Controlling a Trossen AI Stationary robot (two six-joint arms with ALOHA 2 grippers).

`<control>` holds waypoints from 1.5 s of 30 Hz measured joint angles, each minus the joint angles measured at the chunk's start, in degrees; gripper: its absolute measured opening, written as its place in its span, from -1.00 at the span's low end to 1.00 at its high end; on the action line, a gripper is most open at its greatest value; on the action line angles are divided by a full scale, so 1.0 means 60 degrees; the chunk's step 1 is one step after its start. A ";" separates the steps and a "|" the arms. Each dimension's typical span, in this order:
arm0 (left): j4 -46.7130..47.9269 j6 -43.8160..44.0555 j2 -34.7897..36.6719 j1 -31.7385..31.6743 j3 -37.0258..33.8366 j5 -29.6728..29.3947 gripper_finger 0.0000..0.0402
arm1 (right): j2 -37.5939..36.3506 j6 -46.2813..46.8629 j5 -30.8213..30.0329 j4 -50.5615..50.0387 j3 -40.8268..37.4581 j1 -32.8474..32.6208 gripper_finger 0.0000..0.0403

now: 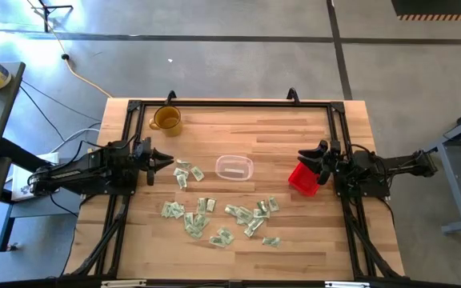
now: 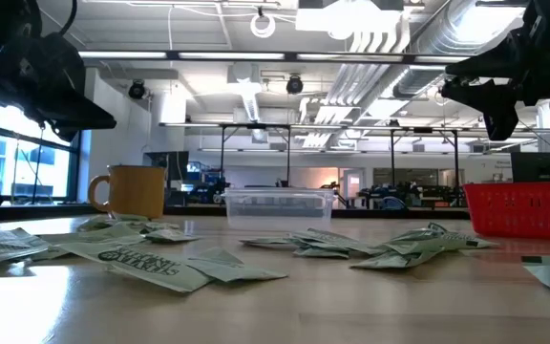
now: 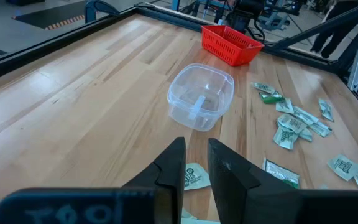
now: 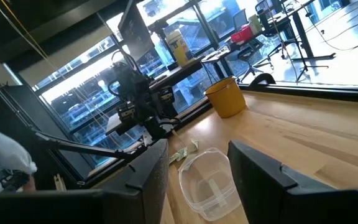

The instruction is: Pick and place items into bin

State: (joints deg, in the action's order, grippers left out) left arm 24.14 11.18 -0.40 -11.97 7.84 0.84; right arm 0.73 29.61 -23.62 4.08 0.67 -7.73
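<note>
Right now, many small green and white packets [image 1: 214, 216] lie flat and scattered on the wooden surface [image 1: 238, 136], near the clear plastic bin [image 1: 234, 167], which already has a pale strip inside. They look thin, light and crinkly, so they will probably bend and slide easily. It may be best to pinch one by a raised edge or corner, picking a packet that lies alone. The left gripper [image 3: 196, 163] hovers well above the table, left of the packets closest to the bin, its fingers only a little apart and holding nothing. The right gripper [image 4: 196, 163] waits above the red mesh basket [image 1: 302, 179], fingers partly open and empty. An amber mug [image 1: 166, 119] stands off to the side.
</note>
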 joint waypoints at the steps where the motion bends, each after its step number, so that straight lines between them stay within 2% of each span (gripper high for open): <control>1: 0.0000 0.0000 0.0000 0.0000 0.0000 -0.0004 -0.49 | 0.0003 -0.0004 0.0000 0.0001 0.0000 -0.0001 -0.20; 21: -0.0042 0.0002 0.0002 -0.0002 -0.0004 -0.0004 -0.49 | 0.0003 -0.0004 0.0000 0.0001 0.0000 -0.0001 -0.19; 24: -0.1049 0.0181 0.0000 0.0000 -0.0007 -0.0073 -0.49 | 0.0000 -0.0005 0.0000 0.0000 0.0001 0.0000 -0.17; 25: -0.1557 0.0766 0.0000 0.0000 -0.0005 -0.0050 -0.49 | 0.0003 -0.0082 -0.0013 0.0000 0.0000 0.0000 -0.17; 27: -0.2646 0.2571 0.0005 0.0000 -0.0004 -0.0055 -0.49 | 0.0003 -0.0616 -0.0489 0.0113 -0.0017 0.0014 -0.17; 29: -0.3757 0.4231 -0.0051 0.0000 -0.0002 -0.0675 -0.49 | 0.0003 -0.0342 -0.1305 0.0513 -0.0015 0.0041 -0.18; 31: -0.4449 0.5070 -0.0073 -0.0004 0.0004 -0.1374 -0.49 | -0.0004 0.0092 -0.1935 0.0994 -0.0017 0.0043 -0.19; 35: -0.5488 0.5615 -0.0073 -0.0004 0.0004 -0.2154 -0.49 | 0.0006 0.0721 -0.3187 0.1765 -0.0015 0.0040 -0.20; 38: -0.5654 0.5723 -0.0080 -0.0004 0.0004 -0.2352 -0.49 | -0.0001 0.1665 -0.4103 0.2674 -0.0015 0.0045 -0.19; 41: -0.5782 0.5797 -0.0077 0.0000 0.0004 -0.2348 -0.49 | 0.0003 0.1774 -0.5083 0.3734 -0.0015 0.0042 -0.17; 43: -0.5769 0.6189 -0.0077 0.0000 0.0004 -0.2342 -0.49 | 0.0003 0.2063 -0.5140 0.4735 -0.0015 0.0047 -0.17; 45: -0.5766 0.6716 -0.0077 0.0000 0.0004 -0.2297 -0.49 | -0.0003 0.2194 -0.4619 0.5604 -0.0015 0.0047 -0.18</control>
State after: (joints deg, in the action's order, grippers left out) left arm -10.45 51.48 -0.86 -11.97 7.86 -12.94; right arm 0.71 42.77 -51.33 37.70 0.58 -7.45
